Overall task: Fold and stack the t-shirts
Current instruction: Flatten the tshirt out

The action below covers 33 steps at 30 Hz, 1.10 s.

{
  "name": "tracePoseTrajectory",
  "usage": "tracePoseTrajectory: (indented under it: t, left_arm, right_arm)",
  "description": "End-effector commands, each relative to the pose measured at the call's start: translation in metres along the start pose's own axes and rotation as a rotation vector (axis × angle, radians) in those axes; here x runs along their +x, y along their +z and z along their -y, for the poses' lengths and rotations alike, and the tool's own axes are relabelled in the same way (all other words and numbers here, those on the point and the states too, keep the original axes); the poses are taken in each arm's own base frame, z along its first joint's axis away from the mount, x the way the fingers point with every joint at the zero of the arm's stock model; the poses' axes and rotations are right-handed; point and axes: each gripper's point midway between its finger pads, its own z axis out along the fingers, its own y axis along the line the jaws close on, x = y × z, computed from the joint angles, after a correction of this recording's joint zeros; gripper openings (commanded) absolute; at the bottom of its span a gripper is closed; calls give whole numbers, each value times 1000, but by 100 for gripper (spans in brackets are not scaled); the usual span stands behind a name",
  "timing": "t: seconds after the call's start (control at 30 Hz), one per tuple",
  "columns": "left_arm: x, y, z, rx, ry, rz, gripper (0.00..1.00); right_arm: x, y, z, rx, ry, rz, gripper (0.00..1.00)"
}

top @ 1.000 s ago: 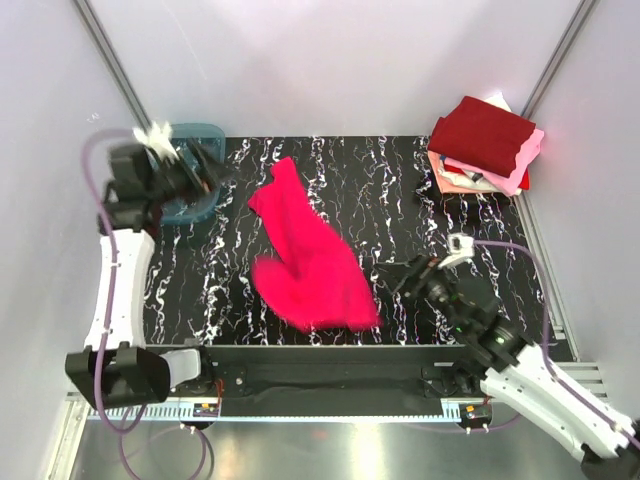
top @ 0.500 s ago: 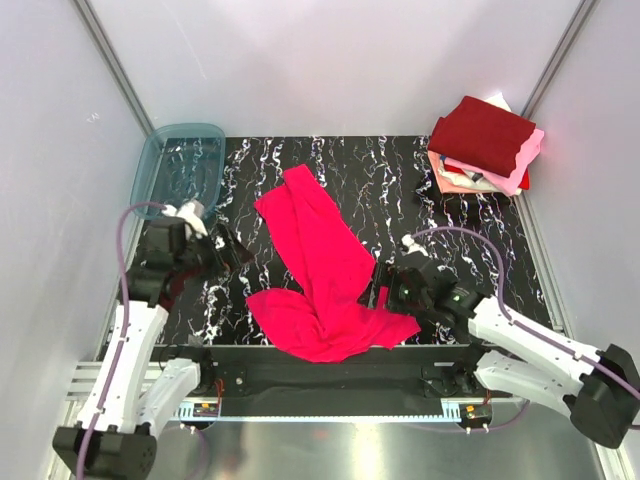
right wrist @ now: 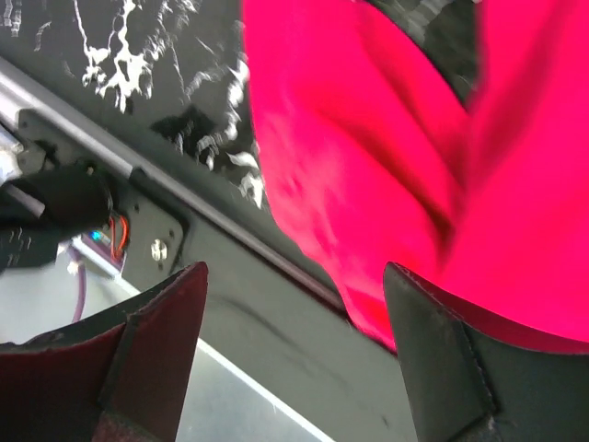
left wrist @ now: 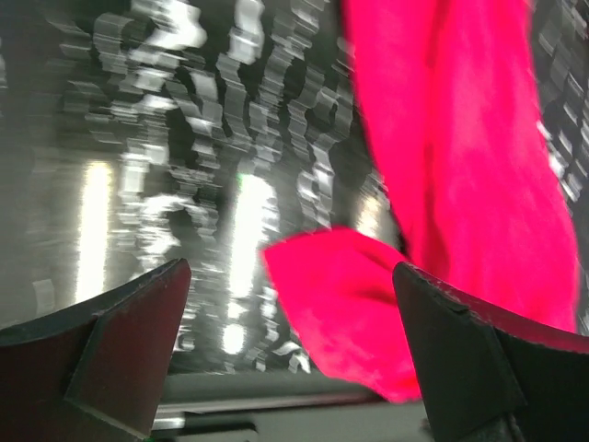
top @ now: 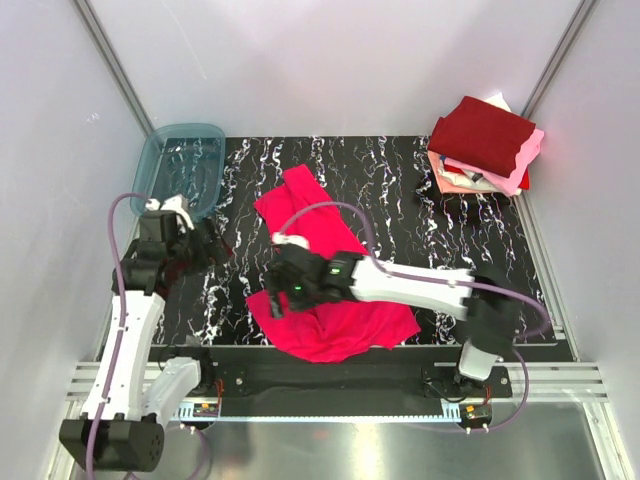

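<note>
Spreading step, I reckon: bright pinkish-red t-shirt (top: 345, 325) lies rumpled on the desk (top: 400, 190) beside the tub (top: 150, 170); right claw (top: 273, 297) gapes over its near edge, gripping nothing; left claw (top: 218, 246) open, empty; next, likely pinch corners, pull flat.

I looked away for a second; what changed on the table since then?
The right pincer swung left across the bright pinkish-red t-shirt, open above its near-left corner. The left pincer drew back from the tub, open. The shirt settled flatter. The folded stack stayed.

Loose t-shirt (top: 315, 225) lies centre, tub (top: 185, 127) back-left, shirt stack (top: 485, 145) back-right.
</note>
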Motion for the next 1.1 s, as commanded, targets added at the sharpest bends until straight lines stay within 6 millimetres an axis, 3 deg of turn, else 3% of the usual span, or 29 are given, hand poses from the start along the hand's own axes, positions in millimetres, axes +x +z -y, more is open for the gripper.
tracePoseTrajectory:
  t: [0.0,0.03,0.07,0.1,0.13,0.17,0.2,0.23,0.27,0.3,0.33,0.37,0.47,0.7,0.8,0.83,0.9,1.07]
  left_arm:
    - [-22,-18,-9,-20,47,115,99]
    - [-25,-18,-7,-6,46,143,99]
    - [-27,-23,-6,0,42,178,99]
    - [-28,-24,-7,-3,36,197,99]
    - [-31,-24,-10,-11,33,224,99]
    - [-32,-28,-9,-6,28,259,99]
    - [-35,-29,-14,-17,13,286,99]
    - [-35,-27,-18,-29,7,308,99]
    - [-36,-32,-18,-26,4,342,99]
    - [-37,-35,-20,-36,3,362,99]
    - [-38,-37,-20,-37,7,375,99]
    - [-39,-41,-20,-37,10,393,99]
    - [-41,-47,-21,-40,11,425,99]
    - [-43,-52,-22,-37,6,450,99]
    - [-42,-52,-22,-37,5,452,99]
    - [-43,-52,-22,-36,5,454,99]
    - [-43,-52,-22,-38,4,455,99]
    - [-43,-52,-23,-40,6,457,99]
  right_arm:
    - [3,32,-19,60,-125,-61,83]
    - [7,39,-20,80,-147,-93,83]
    - [-4,40,-38,56,-159,-77,83]
    - [5,60,-34,87,-172,-114,83]
    - [10,65,-35,102,-194,-137,83]
    - [-1,67,-48,82,-198,-118,83]
    - [6,83,-43,114,-211,-146,82]
    - [9,87,-40,144,-231,-163,83]
    - [-1,88,-51,131,-236,-143,83]
    - [5,104,-41,173,-254,-166,83]
    - [7,108,-37,197,-264,-187,83]
    - [-1,110,-45,187,-270,-171,83]
    - [7,136,-36,235,-294,-206,83]
    - [13,160,-9,356,-355,-228,84]
    - [24,169,-3,359,-362,-258,66]
    - [32,171,4,367,-360,-281,52]
    - [44,176,8,359,-349,-315,38]
    - [69,182,30,370,-343,-371,12]
